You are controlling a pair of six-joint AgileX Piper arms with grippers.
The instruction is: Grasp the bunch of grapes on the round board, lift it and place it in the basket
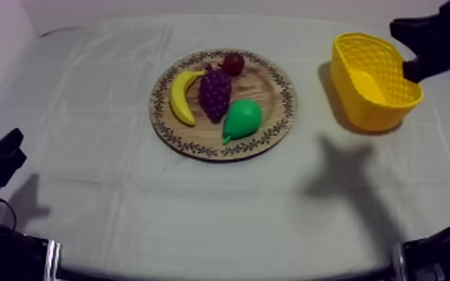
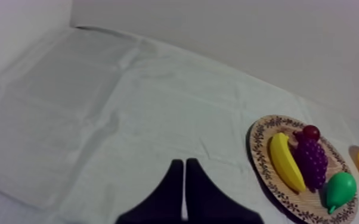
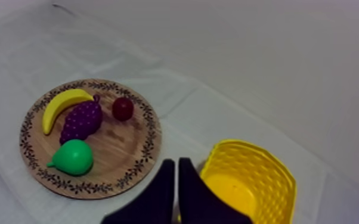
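Note:
The purple bunch of grapes (image 1: 214, 93) lies in the middle of the round wooden board (image 1: 264, 84), between a banana (image 1: 182, 96) and a green pear (image 1: 241, 119). To the board's right stands the yellow basket (image 1: 374, 81), with nothing in it. My right gripper (image 3: 176, 174) is shut on nothing and hovers by the basket's (image 3: 247, 184) rim, well away from the grapes (image 3: 81, 121). Its arm (image 1: 433, 37) comes in at the upper right. My left gripper (image 2: 184, 177) is shut and rests low at the table's left (image 1: 10, 144), far from the grapes (image 2: 312, 162).
A small red fruit (image 1: 233, 63) sits at the board's far edge, near the grapes' stem end. The grey-white cloth (image 1: 108, 82) lies in soft wrinkles around the board. The right arm's shadow (image 1: 344, 175) falls in front of the basket.

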